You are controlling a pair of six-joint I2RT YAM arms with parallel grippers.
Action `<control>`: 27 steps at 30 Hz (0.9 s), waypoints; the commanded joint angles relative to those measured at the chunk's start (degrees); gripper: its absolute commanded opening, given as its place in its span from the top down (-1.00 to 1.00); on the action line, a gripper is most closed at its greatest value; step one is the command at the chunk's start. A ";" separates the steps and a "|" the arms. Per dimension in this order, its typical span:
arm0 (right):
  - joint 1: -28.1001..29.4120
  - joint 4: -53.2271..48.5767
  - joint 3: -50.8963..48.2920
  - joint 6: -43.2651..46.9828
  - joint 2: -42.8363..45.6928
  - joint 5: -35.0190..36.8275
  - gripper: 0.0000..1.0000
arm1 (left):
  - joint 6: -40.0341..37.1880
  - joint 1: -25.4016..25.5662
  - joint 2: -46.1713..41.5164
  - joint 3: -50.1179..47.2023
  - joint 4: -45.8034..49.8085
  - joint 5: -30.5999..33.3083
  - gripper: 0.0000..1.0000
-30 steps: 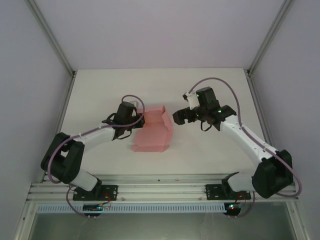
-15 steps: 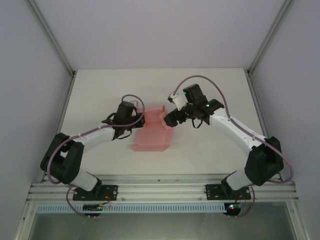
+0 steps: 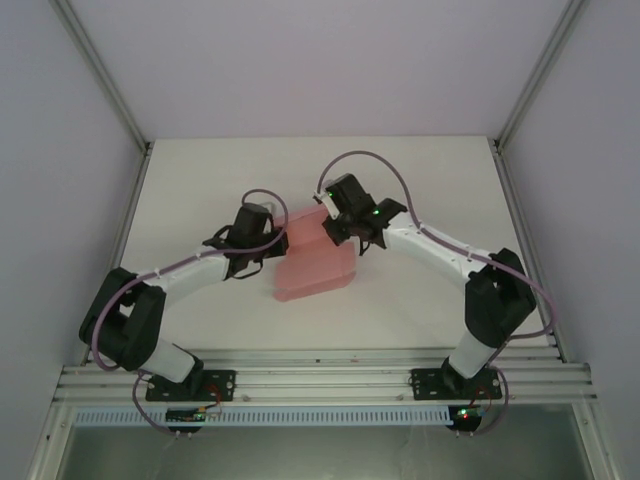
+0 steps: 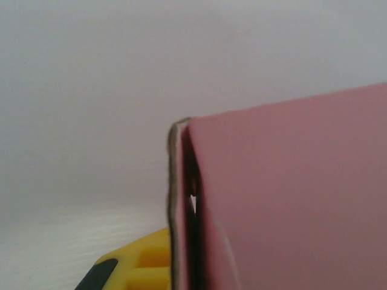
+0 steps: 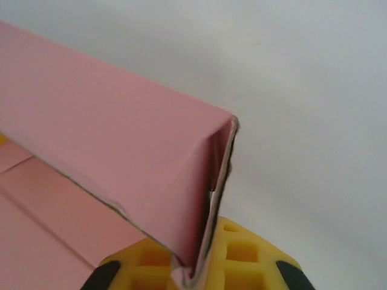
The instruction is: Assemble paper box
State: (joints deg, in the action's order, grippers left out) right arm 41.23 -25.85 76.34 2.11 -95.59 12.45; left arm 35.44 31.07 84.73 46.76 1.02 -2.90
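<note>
White table (image 3: 200, 190) carries the paper box (image 3: 312, 265), right tool (image 3: 329, 231) pinching its fold; card hides whether left tool (image 3: 271, 240) grips.

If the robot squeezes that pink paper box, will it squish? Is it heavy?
Probably squishy: the paper box has thin card walls, and in the right wrist view its corner edge looks wavy and crumpled. It is likely very light, being only folded card. A push would probably slide or tip it, not roll it, since its sides are flat.
</note>
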 commanded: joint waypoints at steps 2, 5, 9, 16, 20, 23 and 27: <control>0.71 -5.02 2.74 -7.51 -2.81 26.03 1.00 | 9.46 0.11 -1.94 4.76 10.84 12.33 1.00; -0.33 -9.34 3.54 -12.21 -3.96 33.12 1.00 | 16.15 -0.18 -1.03 7.06 21.47 20.75 1.00; -1.46 -16.90 4.65 -19.44 -6.14 46.50 1.00 | 20.00 -2.25 0.02 8.57 29.29 22.40 1.00; -5.36 -16.55 4.24 -12.93 -7.43 56.06 1.00 | 19.82 -3.47 0.24 10.94 36.42 23.67 1.00; -6.09 -2.51 -0.26 1.90 -6.19 54.09 1.00 | 17.76 -3.78 0.33 11.81 34.91 19.95 1.00; -5.87 4.60 -2.94 10.08 -4.70 48.24 1.00 | 16.96 -3.80 1.20 12.68 34.01 17.24 1.00; -4.57 18.25 -7.69 27.47 -4.93 46.18 1.00 | 15.71 -3.80 2.27 15.00 34.67 15.64 1.00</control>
State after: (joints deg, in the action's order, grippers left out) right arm 45.32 -7.49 72.75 11.97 -100.47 37.32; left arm 48.14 32.23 87.64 60.97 20.64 3.92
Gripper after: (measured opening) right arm 0.082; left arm 0.083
